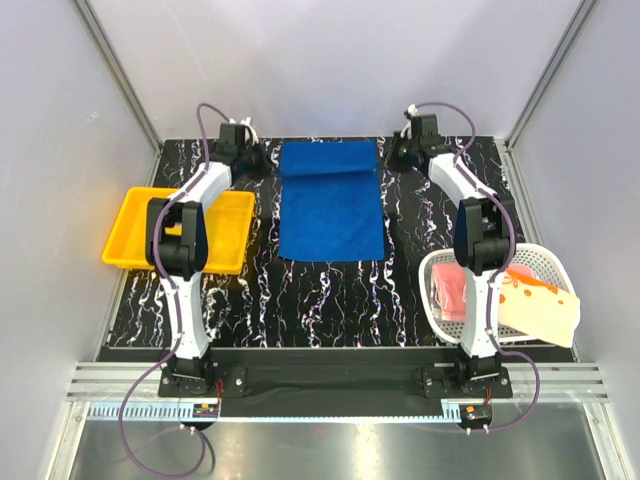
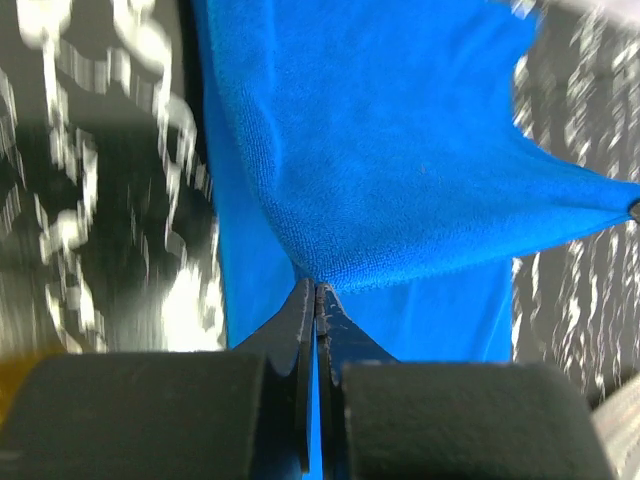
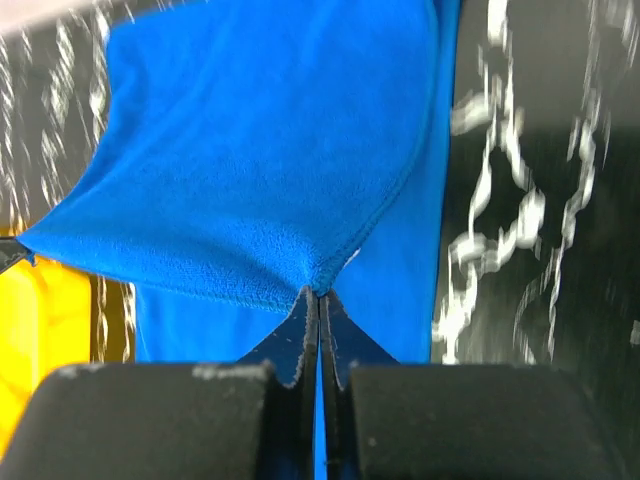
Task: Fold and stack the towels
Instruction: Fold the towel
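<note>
A royal blue towel (image 1: 331, 205) lies spread on the black marbled table (image 1: 330, 300), its far edge lifted and folded toward the front. My left gripper (image 1: 262, 160) is shut on the towel's far left corner (image 2: 318, 275). My right gripper (image 1: 395, 155) is shut on the far right corner (image 3: 322, 280). Both corners hang a little above the flat part of the towel. A pink towel (image 1: 451, 292) and a cartoon-printed orange and cream towel (image 1: 535, 300) lie in the white mesh basket (image 1: 435, 265) at the right.
A yellow plastic tray (image 1: 135, 215) sits at the left of the table, partly behind my left arm. The white basket stands by my right arm's base. Grey walls and metal frame posts close in the back and sides.
</note>
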`<state>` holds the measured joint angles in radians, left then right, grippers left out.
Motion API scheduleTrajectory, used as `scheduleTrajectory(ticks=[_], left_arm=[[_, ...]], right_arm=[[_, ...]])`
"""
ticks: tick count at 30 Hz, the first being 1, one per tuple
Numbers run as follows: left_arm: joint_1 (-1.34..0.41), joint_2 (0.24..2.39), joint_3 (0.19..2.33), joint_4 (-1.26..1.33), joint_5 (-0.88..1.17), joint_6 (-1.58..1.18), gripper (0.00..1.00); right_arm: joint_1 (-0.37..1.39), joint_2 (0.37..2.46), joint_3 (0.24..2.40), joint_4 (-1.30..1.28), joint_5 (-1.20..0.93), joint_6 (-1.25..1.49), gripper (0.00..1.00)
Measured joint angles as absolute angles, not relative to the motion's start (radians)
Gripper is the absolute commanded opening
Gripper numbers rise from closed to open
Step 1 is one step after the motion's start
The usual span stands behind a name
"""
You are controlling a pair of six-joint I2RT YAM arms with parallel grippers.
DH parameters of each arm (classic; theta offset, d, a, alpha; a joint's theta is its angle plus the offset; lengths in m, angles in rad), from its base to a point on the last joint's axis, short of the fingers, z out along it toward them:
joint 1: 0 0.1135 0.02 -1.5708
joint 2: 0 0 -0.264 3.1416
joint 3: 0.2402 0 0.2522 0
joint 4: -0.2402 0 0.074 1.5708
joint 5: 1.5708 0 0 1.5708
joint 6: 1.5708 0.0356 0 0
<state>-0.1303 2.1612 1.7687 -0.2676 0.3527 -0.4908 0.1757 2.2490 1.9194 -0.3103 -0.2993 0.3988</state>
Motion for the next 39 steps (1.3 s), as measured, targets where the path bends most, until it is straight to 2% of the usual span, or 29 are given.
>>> scheduleTrajectory(ticks=[6, 16, 39], left_arm=[[-0.144, 2.054, 1.597, -0.262, 0.354, -0.503, 0.0], [-0.178, 2.033, 1.591, -0.322, 0.334, -0.502, 0.0], [-0.211, 1.822, 1.448, -0.442, 0.245, -0.477, 0.0]], right_arm=[[0.176, 2.141, 1.739, -0.311, -0.332, 0.416, 0.0], [0.176, 2.081, 1.629, -0.326, -0.338, 0.431, 0.0], [0.212, 1.884, 1.455, -0.347, -0.314, 0.477, 0.0]])
